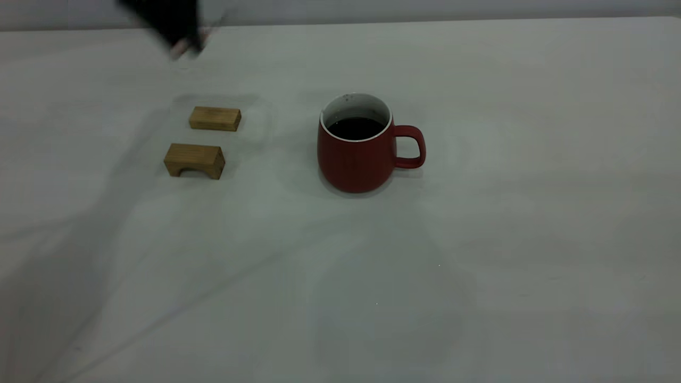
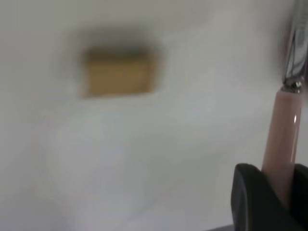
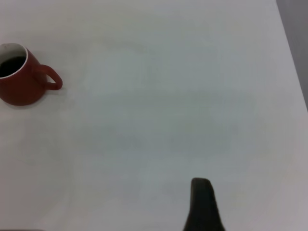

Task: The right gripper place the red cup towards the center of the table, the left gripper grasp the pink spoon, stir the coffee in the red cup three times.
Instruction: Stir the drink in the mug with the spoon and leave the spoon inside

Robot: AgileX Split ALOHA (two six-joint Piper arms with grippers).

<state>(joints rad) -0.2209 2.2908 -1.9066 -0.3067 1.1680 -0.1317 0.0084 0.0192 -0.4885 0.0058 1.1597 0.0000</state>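
Now: left hand (image 2: pixel 284 192) clamps pink spoon (image 2: pixel 283 134), bowl cut off | right hand (image 3: pixel 202 207) mostly cropped, grip unclear

The red cup (image 1: pixel 357 154) stands upright mid-table (image 1: pixel 479 239) with dark coffee (image 1: pixel 355 128) — the pink spoon (image 2: pixel 283 139) is held aloft.

Test-bench or lab setting, not a lived-in room. Wide plain pale counter (image 1: pixel 479 276) against a bare grey wall (image 1: pixel 425 8); only staged props on it: two tan wooden blocks (image 1: pixel 215 118) and a red cup (image 1: pixel 355 154).
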